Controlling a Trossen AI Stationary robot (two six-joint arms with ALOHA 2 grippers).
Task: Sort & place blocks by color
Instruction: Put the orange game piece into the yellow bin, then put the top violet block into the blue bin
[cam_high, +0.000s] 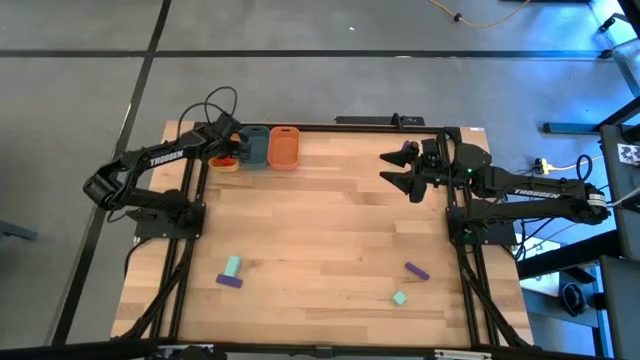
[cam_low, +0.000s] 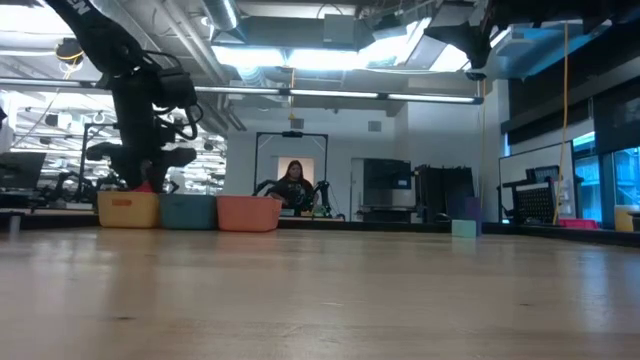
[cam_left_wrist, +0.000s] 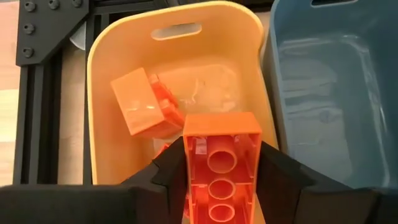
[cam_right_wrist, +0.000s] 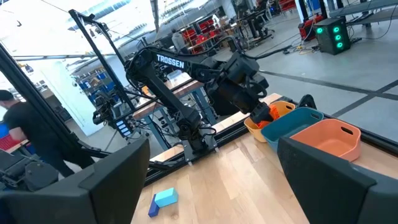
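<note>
Your left gripper hangs directly over the yellow tub at the far left corner of the table. Its fingers pinch an orange-red block from both sides, with the block's hollow underside turned toward the wrist camera. Inside the yellow tub you can see another orange-red block lying tilted on the floor of the tub.

The three tubs stand in a row along the far edge: the yellow tub at the left end, the blue tub in the middle, and the orange tub at the right end of the row. Each touches its neighbour.

Your right gripper hovers above the far right part of the table with its fingers spread apart and nothing between them.

Four blocks lie loose on the near half of the table. A teal block and a purple block lie just beside each other on the near left. A second purple block and a small teal cube lie near each other on the near right.

A person sits in the room beyond the table.
</note>
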